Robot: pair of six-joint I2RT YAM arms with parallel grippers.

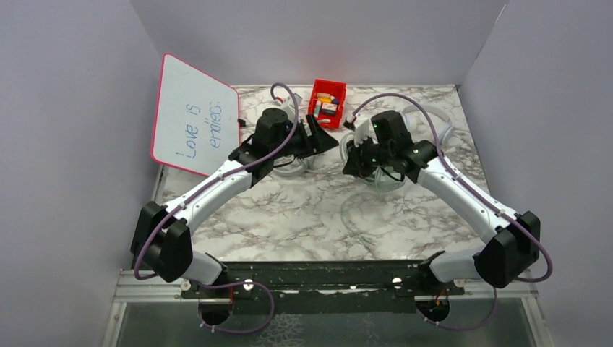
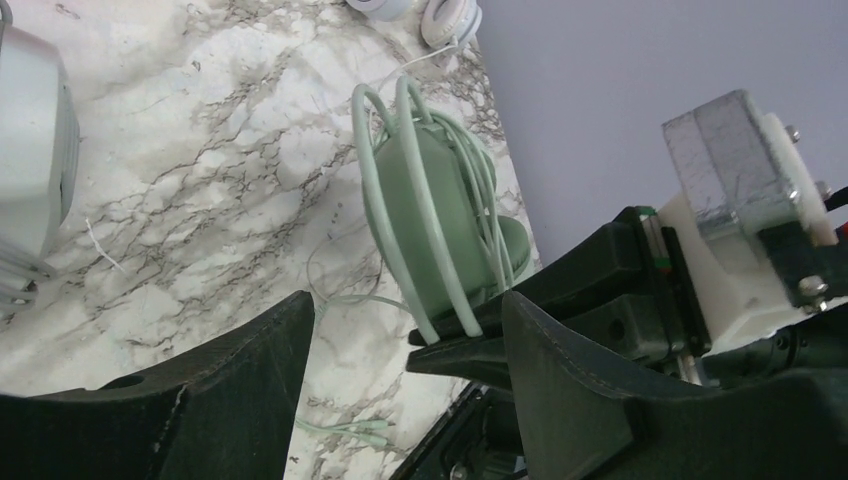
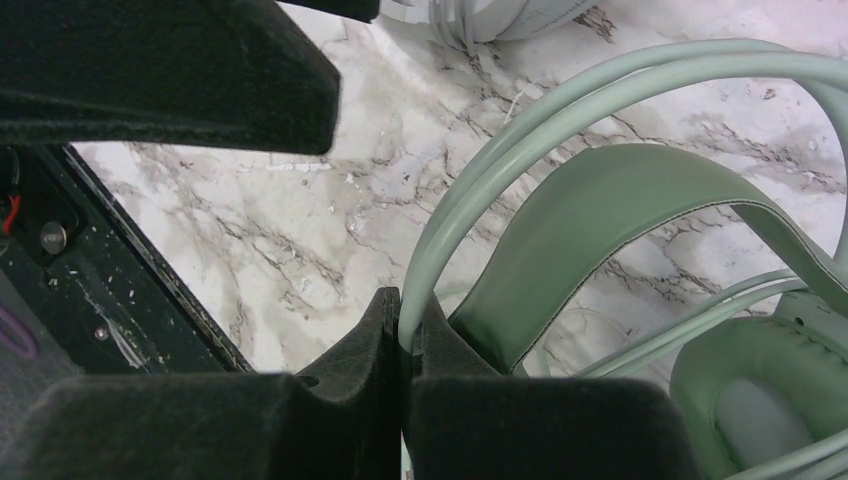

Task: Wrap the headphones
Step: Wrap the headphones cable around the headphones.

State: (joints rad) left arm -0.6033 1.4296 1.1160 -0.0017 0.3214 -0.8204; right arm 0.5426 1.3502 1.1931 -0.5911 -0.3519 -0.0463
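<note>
Right hand [image 3: 405,320] pinching thin band wire of mint-green headset [image 3: 590,230], holding it above marble surface [image 1: 303,217], cable winding around headset. Left hand [image 2: 405,320] facing it, fingers standing wide apart, gripping nothing. Grey-white headset [image 2: 30,170] lying beside left hand. White headset [image 2: 440,15] lying farther back.

You see a mint-green headset [image 2: 430,230] held above the white, grey-veined marble table [image 1: 303,217]; the bin [image 1: 325,121] at its far edge is red.
</note>
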